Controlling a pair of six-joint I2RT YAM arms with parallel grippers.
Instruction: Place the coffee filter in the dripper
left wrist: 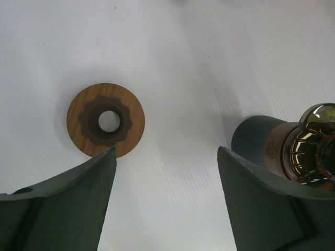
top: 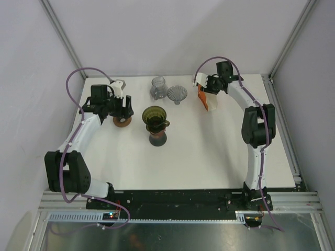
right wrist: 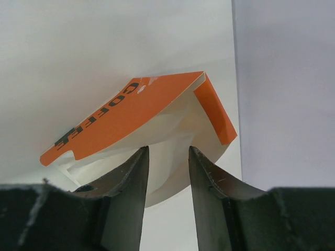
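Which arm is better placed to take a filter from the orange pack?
Right: the right gripper is at the mouth of the orange filter pack; the left gripper hovers over a wooden ring.

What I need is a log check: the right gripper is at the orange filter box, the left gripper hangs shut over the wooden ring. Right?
No: the left gripper is open, jaws wide apart over the wooden ring, as the left wrist view shows. The right gripper is at the orange filter box.
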